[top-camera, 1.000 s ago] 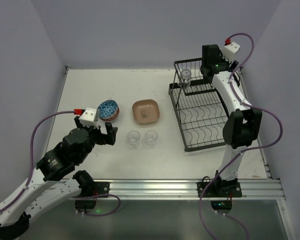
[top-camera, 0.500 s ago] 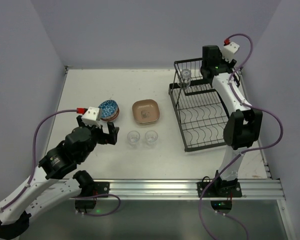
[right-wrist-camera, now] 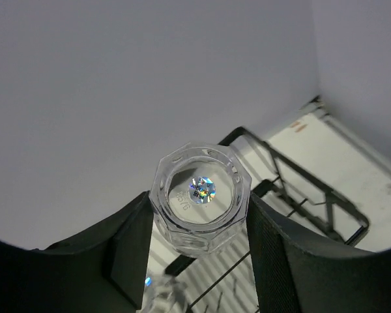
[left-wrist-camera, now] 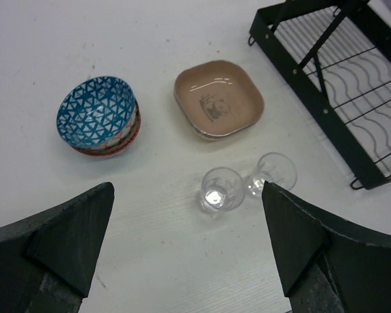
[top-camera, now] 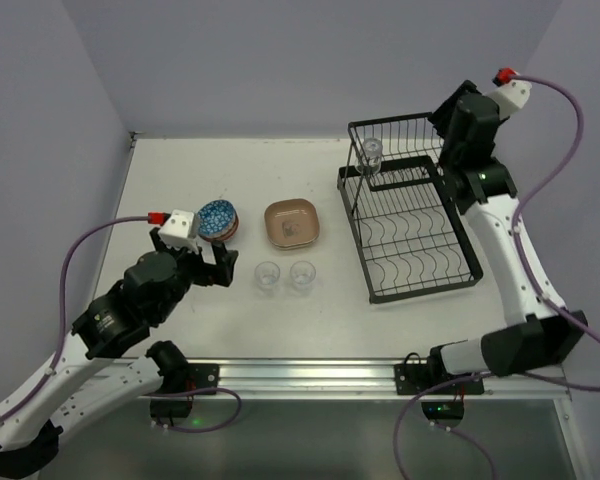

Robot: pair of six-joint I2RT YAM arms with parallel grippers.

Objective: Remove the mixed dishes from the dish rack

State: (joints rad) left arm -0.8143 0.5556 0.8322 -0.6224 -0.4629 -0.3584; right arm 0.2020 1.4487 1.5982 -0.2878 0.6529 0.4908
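My right gripper (right-wrist-camera: 200, 218) is shut on a clear glass cup (right-wrist-camera: 201, 195) and holds it up over the back right of the black wire dish rack (top-camera: 410, 225). In the top view this gripper (top-camera: 447, 128) is at the rack's upper basket, and the held cup is hidden there. Another glass cup (top-camera: 372, 154) stands in the upper basket. My left gripper (top-camera: 216, 266) is open and empty above the table, left of two glass cups (top-camera: 267, 276) (top-camera: 301, 274). A blue patterned bowl (top-camera: 216, 218) sits stacked on a red-rimmed one. A tan plate (top-camera: 292, 222) lies beside them.
The left wrist view shows the bowls (left-wrist-camera: 98, 116), the tan plate (left-wrist-camera: 218, 99), both cups (left-wrist-camera: 221, 190) (left-wrist-camera: 272, 173) and the rack's corner (left-wrist-camera: 326, 98). The rack's lower tray holds no dishes. Walls close in the table at the back and sides.
My right arm has risen and swung right from the upper basket, with a glass cup in its fingers. My left arm has barely moved.
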